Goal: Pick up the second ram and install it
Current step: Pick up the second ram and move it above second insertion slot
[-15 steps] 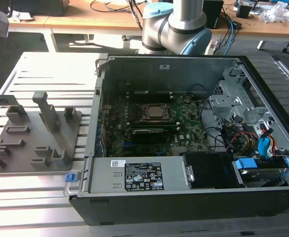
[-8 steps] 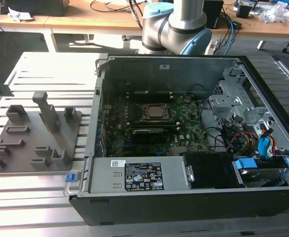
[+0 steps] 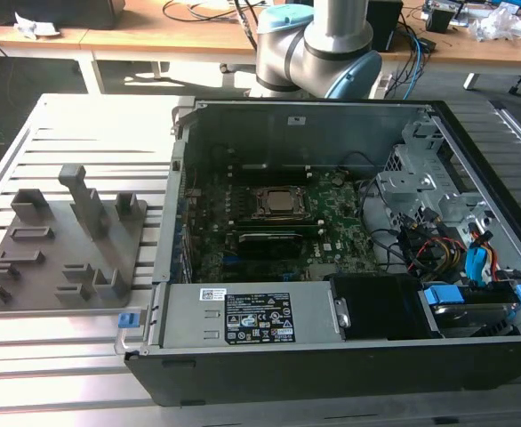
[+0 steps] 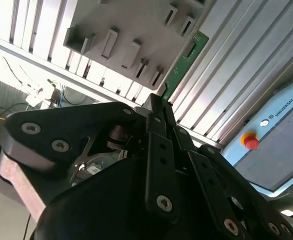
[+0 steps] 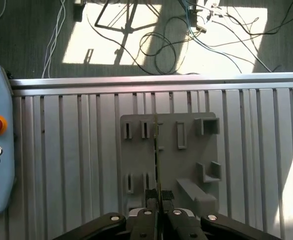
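In the second wrist view the fingers (image 4: 160, 122) clamp 1 end of the second ram (image 4: 183, 64), seemingly light, stiff, fragile, best held across its flat faces.

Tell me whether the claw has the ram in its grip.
Yes, in the second wrist view the green ram juts out from between the tips of the shut claw.
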